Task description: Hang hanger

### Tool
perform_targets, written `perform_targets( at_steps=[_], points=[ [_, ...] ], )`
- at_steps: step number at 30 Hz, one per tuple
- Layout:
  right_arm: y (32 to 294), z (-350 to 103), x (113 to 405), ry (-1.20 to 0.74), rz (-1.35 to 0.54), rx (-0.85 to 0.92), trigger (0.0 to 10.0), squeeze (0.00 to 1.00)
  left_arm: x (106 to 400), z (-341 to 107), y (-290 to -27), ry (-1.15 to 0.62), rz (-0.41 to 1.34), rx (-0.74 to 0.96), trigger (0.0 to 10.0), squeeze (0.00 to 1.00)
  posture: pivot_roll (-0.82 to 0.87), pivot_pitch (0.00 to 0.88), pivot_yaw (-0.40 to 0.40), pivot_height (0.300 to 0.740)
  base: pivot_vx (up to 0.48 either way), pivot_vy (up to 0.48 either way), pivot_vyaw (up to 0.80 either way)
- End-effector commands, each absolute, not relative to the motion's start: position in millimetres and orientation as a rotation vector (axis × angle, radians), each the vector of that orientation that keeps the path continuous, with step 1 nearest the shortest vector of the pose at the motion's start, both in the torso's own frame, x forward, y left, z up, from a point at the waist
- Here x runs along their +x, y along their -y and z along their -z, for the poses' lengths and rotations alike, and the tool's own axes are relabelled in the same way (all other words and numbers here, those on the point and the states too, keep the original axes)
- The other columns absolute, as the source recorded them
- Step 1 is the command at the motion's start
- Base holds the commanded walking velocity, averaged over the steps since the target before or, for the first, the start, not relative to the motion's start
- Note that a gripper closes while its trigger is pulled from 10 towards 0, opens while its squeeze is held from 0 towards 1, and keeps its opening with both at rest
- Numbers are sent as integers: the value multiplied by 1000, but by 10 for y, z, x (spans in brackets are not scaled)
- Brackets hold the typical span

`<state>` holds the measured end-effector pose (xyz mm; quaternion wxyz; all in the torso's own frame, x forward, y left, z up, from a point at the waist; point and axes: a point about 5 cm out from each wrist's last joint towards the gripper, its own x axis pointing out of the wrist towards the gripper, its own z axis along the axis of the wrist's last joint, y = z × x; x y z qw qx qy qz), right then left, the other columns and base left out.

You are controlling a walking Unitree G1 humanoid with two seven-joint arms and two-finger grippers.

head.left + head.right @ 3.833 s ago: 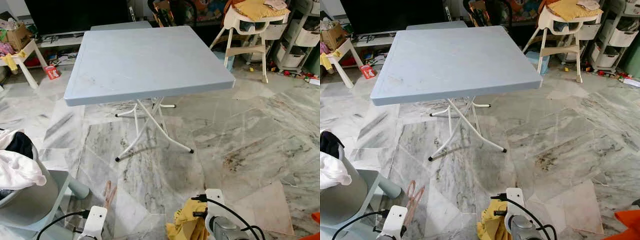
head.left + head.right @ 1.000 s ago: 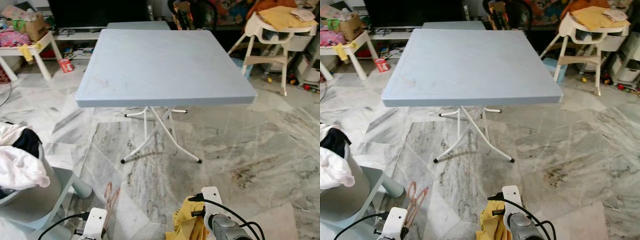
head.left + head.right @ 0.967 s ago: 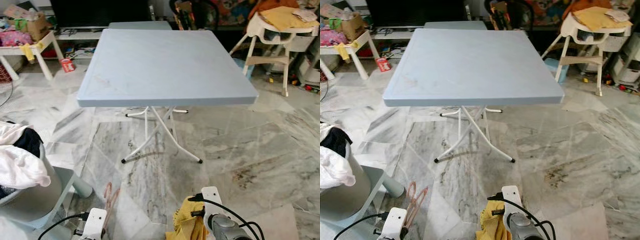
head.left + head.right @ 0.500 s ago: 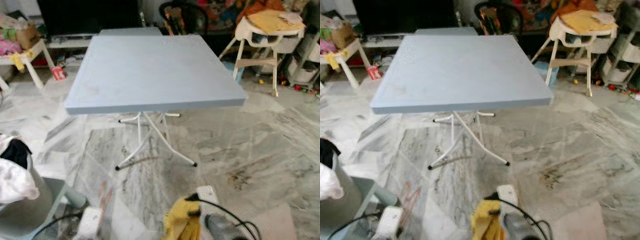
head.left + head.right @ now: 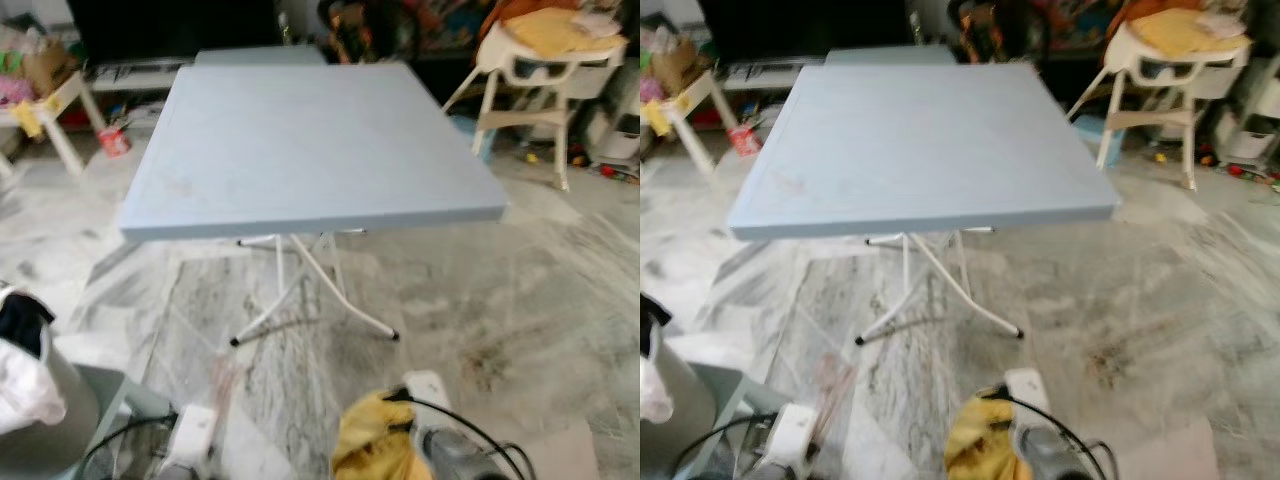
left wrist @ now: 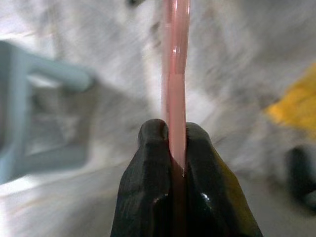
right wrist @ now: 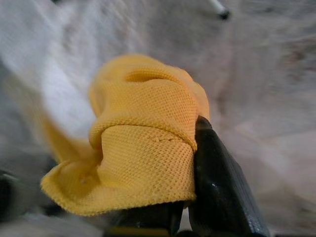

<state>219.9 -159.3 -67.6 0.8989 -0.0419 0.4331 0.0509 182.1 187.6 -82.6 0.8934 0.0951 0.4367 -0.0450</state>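
A thin pink hanger [image 6: 174, 74] is clamped between the two black fingers of my left gripper [image 6: 175, 132], which is shut on it. In the left eye view the hanger [image 5: 222, 382] stands up from that gripper low at the left, blurred. My right gripper [image 7: 190, 143] is shut on a bunched yellow mesh cloth [image 7: 148, 128], seen low in the middle as the yellow cloth [image 5: 368, 440]. One black finger [image 7: 217, 187] shows beside the cloth; the other is hidden under it.
A light blue folding table [image 5: 310, 140] on white legs stands straight ahead on the marble floor [image 5: 500, 330]. A grey basket [image 5: 45, 420] of clothes sits at my left. A white high chair [image 5: 525, 70] stands at the back right, a low white table [image 5: 50, 105] at the back left.
The whole picture has shifted and blurred, so the camera has moved; the table looms slightly larger. Both grippers keep their hold on the hanger and the cloth.
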Motion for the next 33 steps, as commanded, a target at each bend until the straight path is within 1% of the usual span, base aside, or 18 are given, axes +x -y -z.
perform_targets(
  at_steps=[1, 11, 23, 30, 33],
  points=[
    [1442, 632, 2276, -866, -146, -81, 10000, 0, 1644, 886, -2042, -967, 57, 220, 10000, 0, 65, 0, -26, 740, 0, 0, 0],
    [1426, 613, 2306, -856, -171, -101, 10000, 0, 1624, 894, -2044, -968, 32, 209, 10000, 0, 87, 0, -53, 740, 0, 0, 0],
    [1373, 607, 2316, -853, -179, -92, 10000, 0, 1609, 897, -2067, -975, 30, 216, 10000, 0, 91, 0, -45, 740, 0, 0, 0],
    [1356, 572, 2367, -826, -109, 3, 10000, 0, 1635, 870, -2101, -934, 20, 220, 10000, 0, 87, 0, -20, 740, 0, 0, 0],
    [1344, 477, 2503, -778, -66, 69, 10000, 0, 1673, 835, -2119, -881, 19, 246, 10000, 0, 80, 0, -3, 740, 0, 0, 0]
  ],
)
